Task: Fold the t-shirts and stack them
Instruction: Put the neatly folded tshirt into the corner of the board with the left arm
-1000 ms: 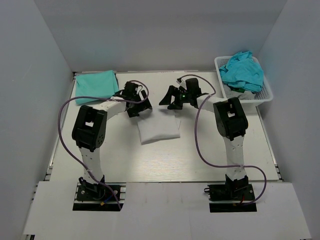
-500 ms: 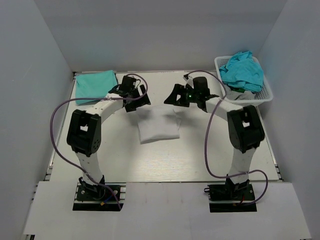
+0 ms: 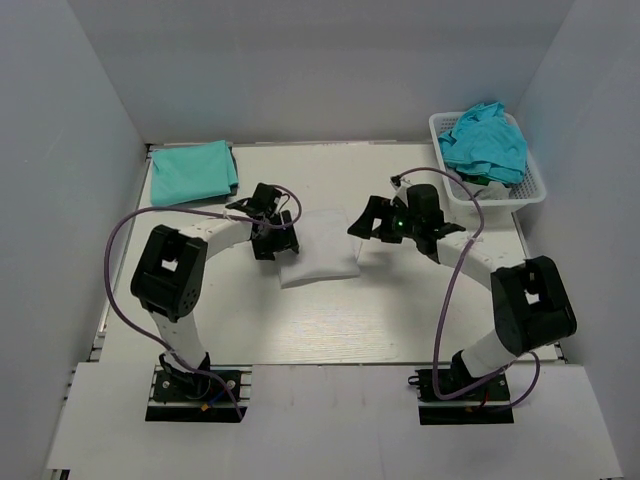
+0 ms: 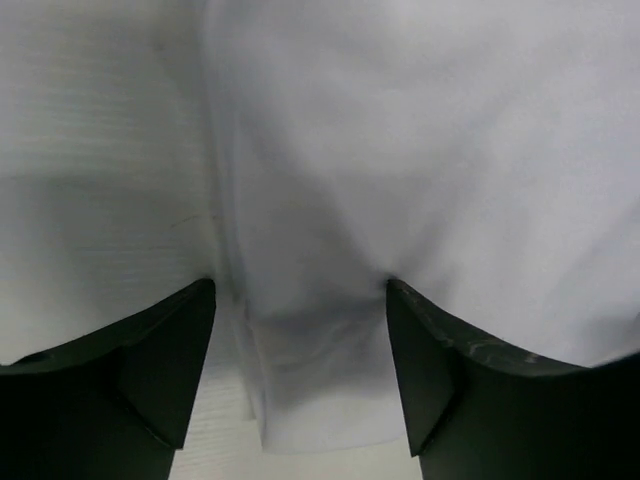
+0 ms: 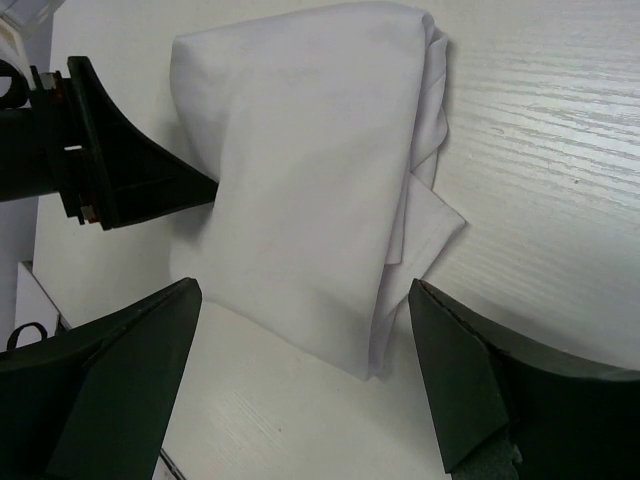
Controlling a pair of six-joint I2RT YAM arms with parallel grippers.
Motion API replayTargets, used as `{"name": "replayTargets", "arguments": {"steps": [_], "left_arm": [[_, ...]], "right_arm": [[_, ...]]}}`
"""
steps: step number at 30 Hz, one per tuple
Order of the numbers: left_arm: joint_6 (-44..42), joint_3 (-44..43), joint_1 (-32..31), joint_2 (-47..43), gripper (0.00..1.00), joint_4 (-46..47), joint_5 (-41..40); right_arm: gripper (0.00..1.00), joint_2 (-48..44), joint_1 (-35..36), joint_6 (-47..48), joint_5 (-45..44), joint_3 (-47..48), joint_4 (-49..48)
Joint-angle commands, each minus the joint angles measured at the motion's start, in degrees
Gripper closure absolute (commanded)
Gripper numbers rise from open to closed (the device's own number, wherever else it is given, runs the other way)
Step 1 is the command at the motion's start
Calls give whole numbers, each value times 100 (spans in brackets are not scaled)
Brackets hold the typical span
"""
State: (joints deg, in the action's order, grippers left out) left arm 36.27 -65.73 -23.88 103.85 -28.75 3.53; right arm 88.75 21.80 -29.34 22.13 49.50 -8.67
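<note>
Mid-table (image 3: 340,320): white t-shirt (image 3: 318,248), folded, with a loose flap sticking out along one edge. At its left edge sits the left gripper (image 3: 277,243), low, jaws wide, the cloth edge lying between the fingers; whether they touch it is hard to tell from the wrist view. Just off the right edge is the right gripper (image 3: 360,224), jaws wide, holding nothing. Far left corner: one teal t-shirt (image 3: 192,170), folded flat. Far right: more teal t-shirts (image 3: 485,140) heaped in the basket (image 3: 505,200).
</note>
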Motion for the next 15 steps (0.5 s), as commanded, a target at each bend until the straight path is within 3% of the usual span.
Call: {"name": "replayTargets", "arguments": {"steps": [1, 6, 7, 9, 10, 15], "left_arm": [[47, 131, -152, 274, 23, 230, 236], [99, 8, -257, 644, 56, 89, -185], [99, 8, -258, 645, 73, 89, -238], [30, -70, -258, 793, 87, -59, -379], [29, -297, -258, 847, 100, -182, -484], [-497, -1579, -258, 979, 100, -903, -1678]], "right_arm": [[10, -305, -27, 104, -183, -141, -13], [10, -657, -36, 218, -498, -247, 233], [10, -762, -27, 236, -586, -265, 260], [10, -850, -53, 323, -674, -256, 382], [10, -903, -27, 333, -701, -256, 409], [10, -1253, -27, 420, -850, -361, 708]]}}
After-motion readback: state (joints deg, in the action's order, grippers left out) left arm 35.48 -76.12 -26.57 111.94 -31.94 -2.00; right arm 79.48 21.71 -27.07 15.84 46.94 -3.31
